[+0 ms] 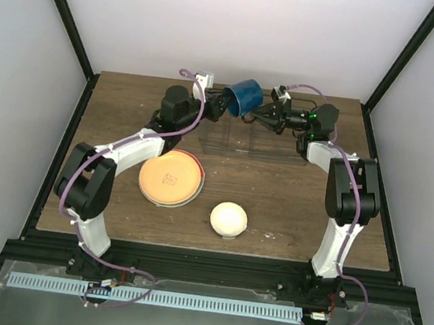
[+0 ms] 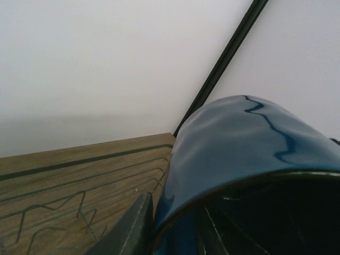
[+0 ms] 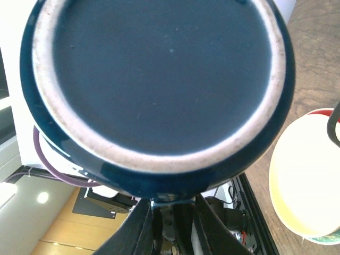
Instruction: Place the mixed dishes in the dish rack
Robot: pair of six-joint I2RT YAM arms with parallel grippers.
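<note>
The dark blue mug (image 1: 246,95) hangs tilted over the wire dish rack (image 1: 277,156), between both grippers. My left gripper (image 1: 225,105) grips its rim. One finger (image 2: 133,226) lies against the outer wall of the mug (image 2: 239,138), and the other is hidden inside. My right gripper (image 1: 258,115) is shut on the mug's handle, below its base (image 3: 154,74). The orange-yellow plate (image 1: 170,177) lies on the table near the left arm, with the floral plate's rim (image 1: 200,178) showing beneath it. The cream bowl (image 1: 228,219) sits in front of the rack.
The rack's wires (image 2: 53,212) run well under the mug. White walls and black frame posts (image 1: 67,25) close in the table on three sides. The table's raised dark edge (image 1: 206,255) runs along the front.
</note>
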